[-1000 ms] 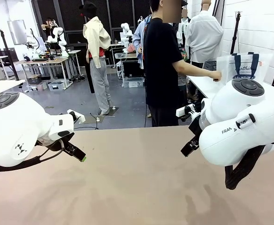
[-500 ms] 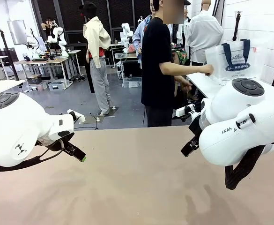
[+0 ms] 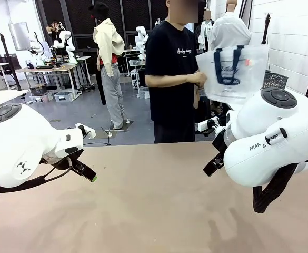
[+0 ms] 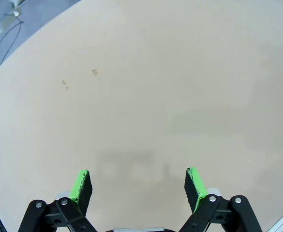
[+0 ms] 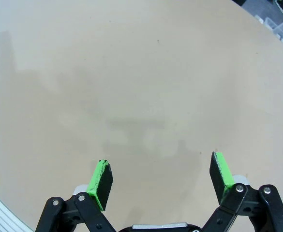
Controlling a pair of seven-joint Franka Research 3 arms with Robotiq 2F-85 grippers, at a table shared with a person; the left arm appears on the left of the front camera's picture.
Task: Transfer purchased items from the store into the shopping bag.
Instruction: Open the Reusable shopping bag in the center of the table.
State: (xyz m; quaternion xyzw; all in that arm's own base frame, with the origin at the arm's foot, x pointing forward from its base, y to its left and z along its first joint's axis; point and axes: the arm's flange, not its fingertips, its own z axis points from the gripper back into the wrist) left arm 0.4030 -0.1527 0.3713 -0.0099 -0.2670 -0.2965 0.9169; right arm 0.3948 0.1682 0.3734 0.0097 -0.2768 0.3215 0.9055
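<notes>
Tan counter (image 3: 154, 200) under our left fingers (image 4: 82, 186) and right fingers (image 5: 101, 181), both pairs spread; well beyond them, person (image 3: 172, 74) holds shopping bag (image 3: 232, 74).

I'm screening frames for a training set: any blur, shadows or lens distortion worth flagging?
Front view: sharp up close, the shopping bag in the person's hand looks slightly smeared, soft shadows on the table. Left wrist view: wide-angle bends the table edge; the left gripper casts a faint shadow of its fingers. Right wrist view: same bending, diffuse shadows beyond the right gripper; no glare.
</notes>
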